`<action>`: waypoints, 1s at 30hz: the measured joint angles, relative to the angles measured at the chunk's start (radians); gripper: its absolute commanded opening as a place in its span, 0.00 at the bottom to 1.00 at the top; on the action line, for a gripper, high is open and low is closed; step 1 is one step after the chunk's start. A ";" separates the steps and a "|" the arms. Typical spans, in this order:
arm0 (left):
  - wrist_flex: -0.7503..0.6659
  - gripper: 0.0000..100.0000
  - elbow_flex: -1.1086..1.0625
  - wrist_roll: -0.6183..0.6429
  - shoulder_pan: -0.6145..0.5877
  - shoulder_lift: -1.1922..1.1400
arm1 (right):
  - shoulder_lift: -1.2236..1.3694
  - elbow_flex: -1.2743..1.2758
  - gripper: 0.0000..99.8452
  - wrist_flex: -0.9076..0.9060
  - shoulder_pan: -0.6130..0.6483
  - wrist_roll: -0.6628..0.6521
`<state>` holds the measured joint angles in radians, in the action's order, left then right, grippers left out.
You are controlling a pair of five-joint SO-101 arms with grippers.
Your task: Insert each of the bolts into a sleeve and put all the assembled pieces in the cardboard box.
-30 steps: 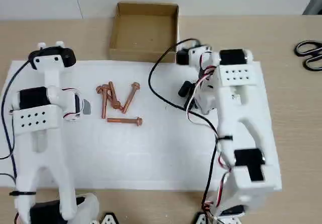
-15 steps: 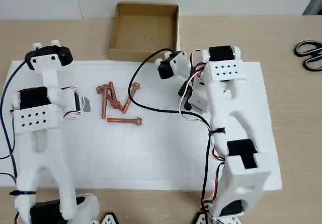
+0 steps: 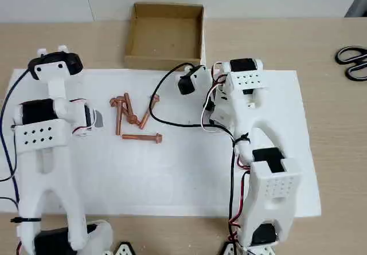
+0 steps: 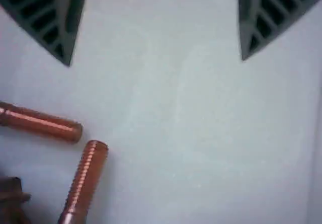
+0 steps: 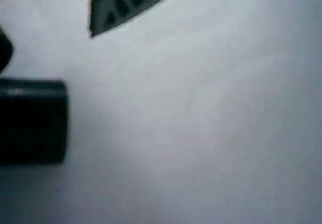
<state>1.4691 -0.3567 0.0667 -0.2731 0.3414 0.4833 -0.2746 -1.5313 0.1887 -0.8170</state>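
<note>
From the high view, the copper-coloured bolts (image 3: 133, 116) lie in a loose heap on a white mat (image 3: 172, 175), left of the middle and towards the far edge of the counter (image 3: 321, 37). Some of them cross one another. A lone bolt (image 3: 142, 137) lies flat on the heap's near side. The cardboard box (image 3: 166, 34) stands open at the far edge, just beyond the mat. The left arm (image 3: 46, 134) is just beside the heap. The right arm (image 3: 252, 123) is on the other side, and its black cable (image 3: 172, 120) trails close by the bolts. Scissors (image 3: 352, 60) lie near the counter's right edge, and a pale wall runs behind the far edge.

In the left wrist view, the left gripper (image 4: 154, 58) hangs over bare mat with its fingers (image 4: 60, 27) spread wide and holding nothing. A smooth shank (image 4: 43, 125) and a threaded shank (image 4: 85, 178) lie near.

In the right wrist view, the right gripper (image 5: 128, 5) is over the mat beside a dark cylinder (image 5: 30, 121). I cannot tell what the cylinder is, nor whether this gripper is open or closed.

The bolts look like stiff metal, small but dense, and round and smooth enough to roll or slip. I would take hold across the plain shank near the head, leaving the threaded end free. The lone bolt seems the easiest to grasp. The mat looks slightly yielding.
</note>
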 measured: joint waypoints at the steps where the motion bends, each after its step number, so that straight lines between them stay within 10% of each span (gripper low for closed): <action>1: 0.000 0.20 0.000 0.000 0.000 0.000 | 0.000 0.000 0.26 0.006 0.002 0.000; 30: 0.000 0.20 0.000 0.000 0.000 0.000 | 0.074 -0.031 0.04 -0.025 -0.015 0.035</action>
<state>1.4691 -0.3567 0.0667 -0.2731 0.3414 0.5570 -0.3053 -1.5558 0.1734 -0.7818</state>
